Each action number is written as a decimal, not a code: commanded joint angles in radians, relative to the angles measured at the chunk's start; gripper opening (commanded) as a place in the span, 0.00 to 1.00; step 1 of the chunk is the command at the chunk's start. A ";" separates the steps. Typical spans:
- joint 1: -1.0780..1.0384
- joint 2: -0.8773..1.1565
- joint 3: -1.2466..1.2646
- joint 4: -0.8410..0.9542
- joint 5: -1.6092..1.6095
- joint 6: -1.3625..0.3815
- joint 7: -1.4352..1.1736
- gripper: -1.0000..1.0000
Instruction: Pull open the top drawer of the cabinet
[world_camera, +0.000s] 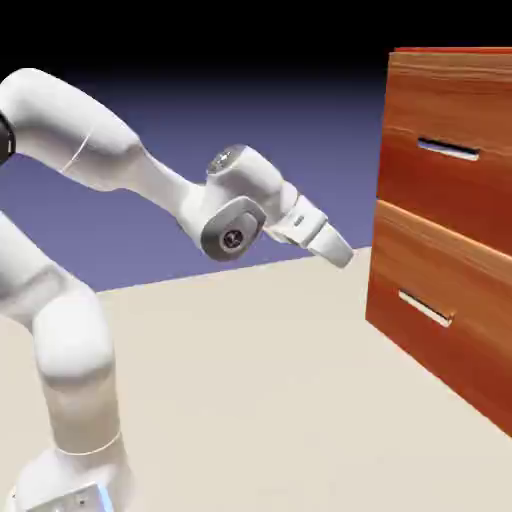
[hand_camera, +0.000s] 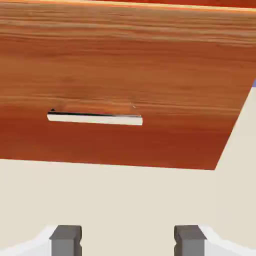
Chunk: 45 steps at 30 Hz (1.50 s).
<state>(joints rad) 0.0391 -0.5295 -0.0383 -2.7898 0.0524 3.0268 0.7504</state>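
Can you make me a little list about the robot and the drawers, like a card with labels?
robot: white arm, gripper aimed at the cabinet
gripper: open, holding nothing, not touching the wood
top drawer: shut, silver handle
bottom drawer: shut, own silver handle
hand view: one wood front, one handle, both fingertips apart
table: pale beige

Glossy white rounded arm (world_camera: 70, 300) at left of frame, thick tubular links, grey circular joint cap (world_camera: 232, 238) with small dark centre mark near centre, white tapered gripper (world_camera: 340, 250), two square grey fingertips (hand_camera: 66, 239) at bottom edge of the hand view
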 joint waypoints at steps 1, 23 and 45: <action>0.023 0.034 -0.032 0.017 0.044 -0.008 0.008 0.50; 0.517 0.772 -0.731 0.384 1.000 -0.195 0.179 0.50; 1.012 1.511 -1.431 0.752 1.957 -0.381 0.351 0.50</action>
<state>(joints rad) 1.0511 0.9814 -1.4693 -2.0379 2.0095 2.6455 1.1013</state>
